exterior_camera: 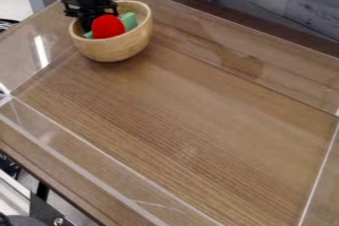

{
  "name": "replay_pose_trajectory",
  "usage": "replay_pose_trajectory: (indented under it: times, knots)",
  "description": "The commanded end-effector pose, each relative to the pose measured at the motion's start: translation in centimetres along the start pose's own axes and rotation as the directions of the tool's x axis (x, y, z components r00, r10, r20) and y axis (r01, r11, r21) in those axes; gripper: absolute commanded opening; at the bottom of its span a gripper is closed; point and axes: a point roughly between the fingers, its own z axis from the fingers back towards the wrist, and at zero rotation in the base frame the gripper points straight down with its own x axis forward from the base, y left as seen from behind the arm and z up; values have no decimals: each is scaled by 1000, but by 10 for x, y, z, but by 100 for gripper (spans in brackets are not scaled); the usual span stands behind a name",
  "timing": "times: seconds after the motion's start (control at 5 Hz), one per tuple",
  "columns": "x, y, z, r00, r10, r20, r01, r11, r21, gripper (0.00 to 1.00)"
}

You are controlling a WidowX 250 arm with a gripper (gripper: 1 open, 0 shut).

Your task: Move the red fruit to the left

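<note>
Hand (pixel 93 17) fully closed beside red fruit (pixel 107 29) in wooden bowl (pixel 122 52); hold unclear.

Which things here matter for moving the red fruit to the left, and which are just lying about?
Part of the job:
- red fruit, lying in the wooden bowl
- gripper, closed, right at the fruit

Just lying about:
- the wooden bowl itself
- light-green piece, beside the fruit in the bowl
- wooden table with clear walls
</note>
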Motion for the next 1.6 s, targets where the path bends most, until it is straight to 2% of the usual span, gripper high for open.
replay_pose_trajectory:
  times: [0.0,0.2,0.6,1.0,1.2,1.4]
  knots:
    - [-3,2,-14,1000,9,-23,-9,1000,0,0]
    - [-1,2,-16,1000,17,-26,-17,1000,2,0]
    - [3,-4,34,998,51,29,-49,997,-59,0]
    - [2,-7,74,994,79,70,-71,992,-107,0]
    - [2,-15,93,993,71,99,-58,990,-131,0]
    - [2,-29,105,992,43,118,-26,989,-147,0]
